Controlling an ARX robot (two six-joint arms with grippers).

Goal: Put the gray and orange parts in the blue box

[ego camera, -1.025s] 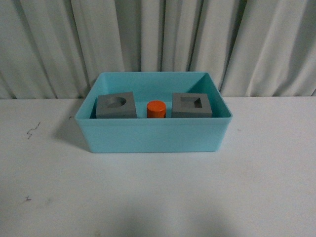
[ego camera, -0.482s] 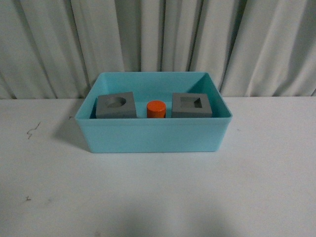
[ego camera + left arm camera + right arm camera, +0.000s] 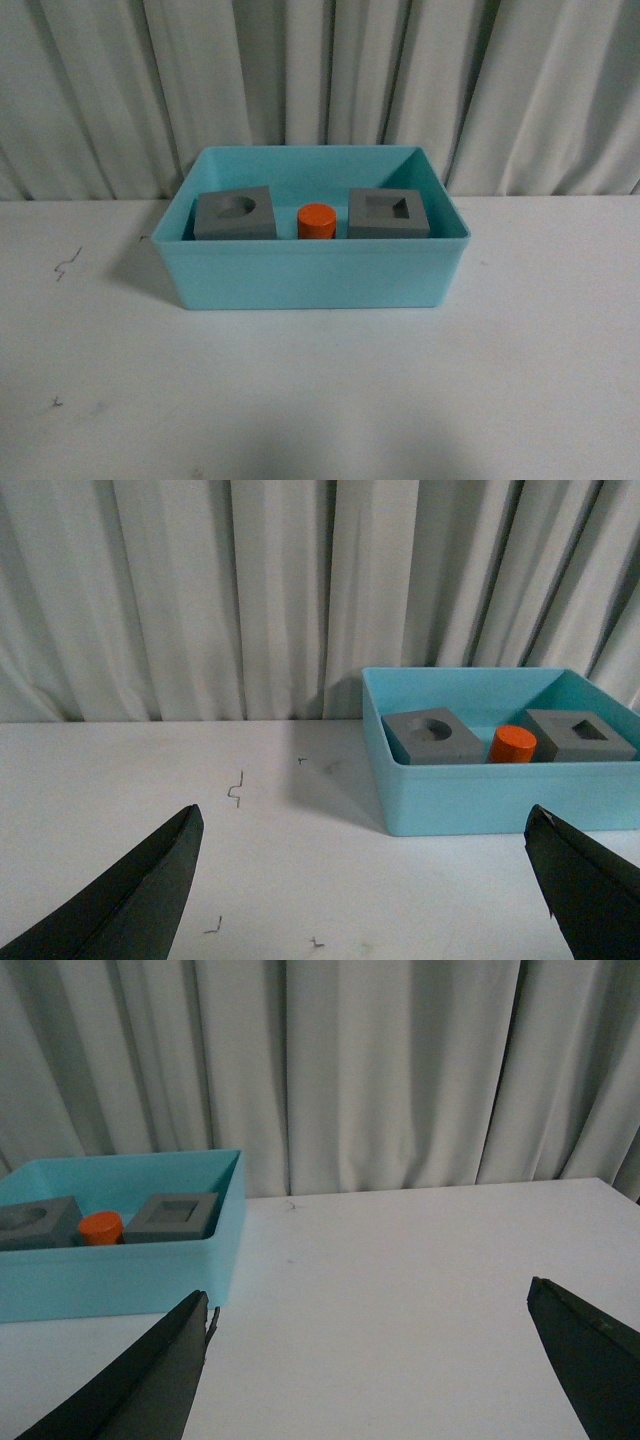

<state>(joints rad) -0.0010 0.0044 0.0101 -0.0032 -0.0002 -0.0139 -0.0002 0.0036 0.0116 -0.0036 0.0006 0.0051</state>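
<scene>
The blue box [image 3: 310, 275] stands on the white table in front of the curtain. Inside it sit a gray cube with a round recess [image 3: 235, 214], an orange cylinder [image 3: 317, 221] and a gray cube with a square recess [image 3: 388, 213], side by side. Neither arm shows in the front view. My left gripper [image 3: 365, 825] is open over bare table, short of the blue box [image 3: 480, 798], with nothing between its fingers. My right gripper [image 3: 368, 1300] is open too, over bare table beside the blue box [image 3: 120, 1280], holding nothing.
A grey pleated curtain [image 3: 320, 80] closes off the back of the table. Small dark scribble marks [image 3: 66, 265] lie on the white tabletop [image 3: 320, 390] left of the box.
</scene>
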